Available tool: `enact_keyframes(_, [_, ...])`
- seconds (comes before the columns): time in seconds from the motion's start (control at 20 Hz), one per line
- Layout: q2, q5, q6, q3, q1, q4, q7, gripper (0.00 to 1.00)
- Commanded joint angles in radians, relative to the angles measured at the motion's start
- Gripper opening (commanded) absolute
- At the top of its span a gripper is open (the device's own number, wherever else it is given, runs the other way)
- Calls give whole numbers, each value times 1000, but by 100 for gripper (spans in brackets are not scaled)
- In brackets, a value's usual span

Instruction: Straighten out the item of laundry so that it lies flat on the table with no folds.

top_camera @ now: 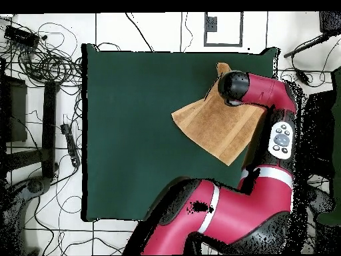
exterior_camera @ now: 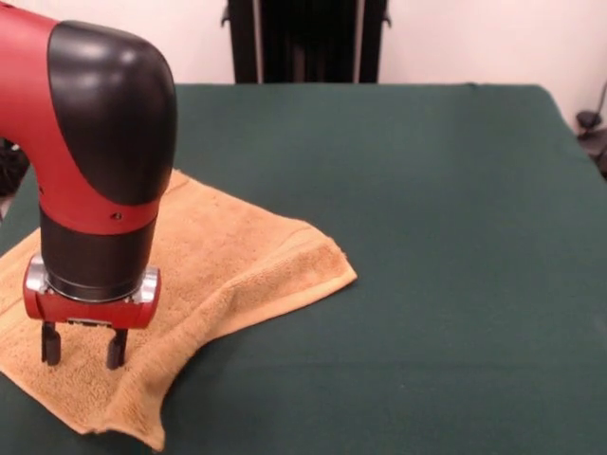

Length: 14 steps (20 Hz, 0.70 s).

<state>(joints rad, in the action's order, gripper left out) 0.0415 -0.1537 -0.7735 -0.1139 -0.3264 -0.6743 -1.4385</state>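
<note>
The item of laundry (exterior_camera: 228, 265) is a golden-orange terry towel lying near the table's front left corner in the front view, with a soft fold along its right side and a rumpled near corner. From overhead the towel (top_camera: 216, 127) lies toward the right edge of the green table (top_camera: 133, 133), partly under the arm. My gripper (exterior_camera: 83, 348) hangs over the towel's near left part, open, its two dark fingers (exterior_camera: 49, 346) spread just above the cloth with nothing between them. The arm's wrist hides the towel's middle left. The table (exterior_camera: 446, 237) stretches wide to the right.
A dark stand (exterior_camera: 308, 38) rises behind the table's far edge. Cables and gear (top_camera: 40, 60) lie on the floor to the left of the table in the overhead view. The arm's red body (top_camera: 226, 213) reaches over the table's bottom right corner.
</note>
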Motion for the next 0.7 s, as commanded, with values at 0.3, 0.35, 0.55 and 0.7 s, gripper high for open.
enact_keyframes(0.3, [-120, 76, 82, 132, 43, -120, -238, 100])
enact_keyframes(0.35, [-117, 76, 98, 141, 33, -134, -224, 100])
enact_keyframes(0.55, [-104, 78, 134, 159, 6, -170, -181, 100])
enact_keyframes(0.7, [-96, 86, 137, 166, -6, -185, -159, 100])
